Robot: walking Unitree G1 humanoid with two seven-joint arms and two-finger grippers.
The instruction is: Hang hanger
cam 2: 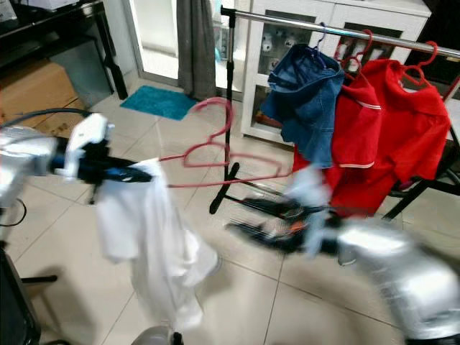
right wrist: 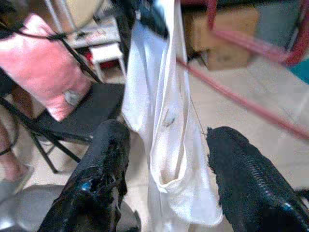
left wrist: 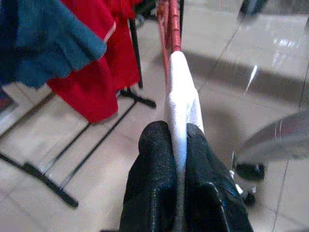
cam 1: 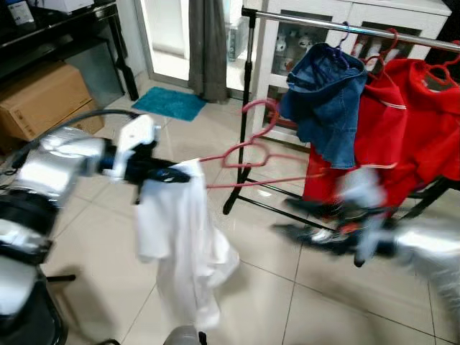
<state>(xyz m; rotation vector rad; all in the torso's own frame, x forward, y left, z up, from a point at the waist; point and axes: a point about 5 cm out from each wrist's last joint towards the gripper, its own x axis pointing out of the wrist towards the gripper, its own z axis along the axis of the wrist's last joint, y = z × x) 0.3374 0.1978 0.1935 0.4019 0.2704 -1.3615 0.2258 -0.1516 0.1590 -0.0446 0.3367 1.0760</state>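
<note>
We see a tiled floor [cam 1: 287, 302] and a black garment rack with a silver rail [cam 1: 338, 25] across the upper right. Behind it stands a white cabinet [cam 1: 359, 14] with glass doors; small items sit on its shelves, too blurred to name. On the rail hang red shirts [cam 1: 417, 122] on red hangers and, nearest the rack's left end, a blue denim garment [cam 1: 327, 108] on a blue hanger; the free rail sits between the pink hanger and these. The rack's black floor bars [cam 1: 259, 198] run under them.

Far left we note a dark desk [cam 1: 65, 29], a cardboard box [cam 1: 39, 100] beneath it, a grey curtain [cam 1: 208, 43] and a teal mat [cam 1: 169, 103] by the doorway. In the right wrist view a pink cushion [right wrist: 46, 72] lies on a black folding chair [right wrist: 82, 121].

The white garment [cam 1: 180, 244] droops from one end of the pink hanger [cam 1: 251, 154], which is held level in the air, left of the rack and below the rail, hook up.

The left gripper [left wrist: 179, 159] is pinched tight on the white cloth at the hanger's end. The right gripper [right wrist: 166, 164] is motion-blurred, low in front of the red shirts, fingers spread wide, holding nothing, the white garment seen between them.
</note>
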